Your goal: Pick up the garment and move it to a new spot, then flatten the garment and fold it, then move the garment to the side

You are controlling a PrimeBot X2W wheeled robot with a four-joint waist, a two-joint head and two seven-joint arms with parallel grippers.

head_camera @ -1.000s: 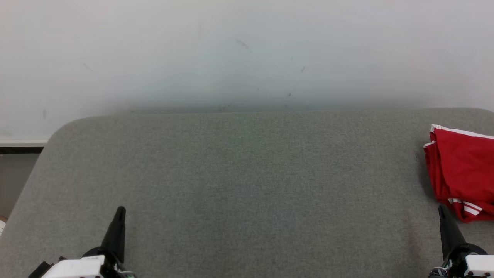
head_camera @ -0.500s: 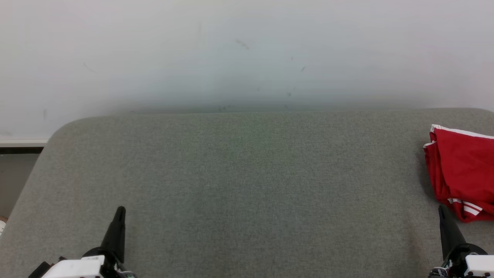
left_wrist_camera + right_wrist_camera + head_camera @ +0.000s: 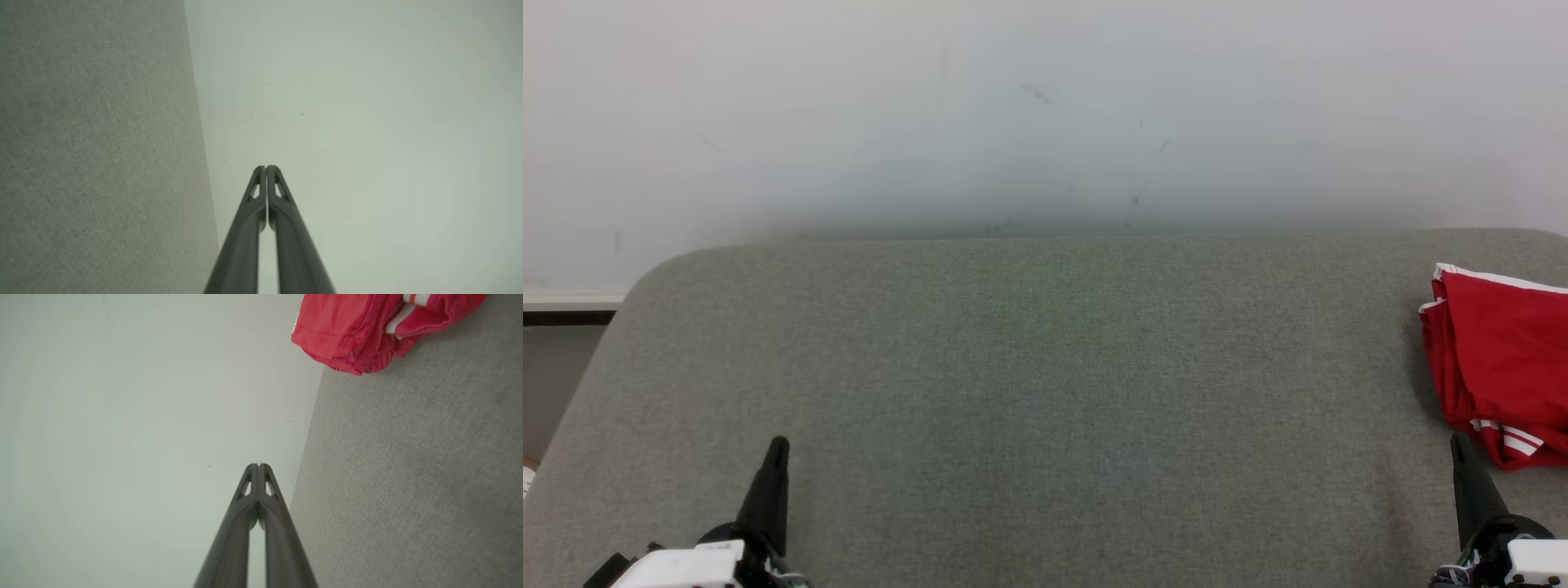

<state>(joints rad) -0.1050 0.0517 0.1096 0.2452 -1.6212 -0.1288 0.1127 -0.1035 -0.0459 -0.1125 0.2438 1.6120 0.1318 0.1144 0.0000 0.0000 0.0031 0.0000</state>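
Garment (image 3: 1503,359) lies roughly folded at counter (image 3: 1045,367) right edge, just beyond right hand (image 3: 1456,441). Left hand (image 3: 778,445) well apart. Both clenched, empty. Judgement: fold and side-move look done; little left.

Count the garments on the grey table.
1. A red garment lies at the table's right edge, near the right end effector. It runs past the head view's edge, so more could be hidden there.
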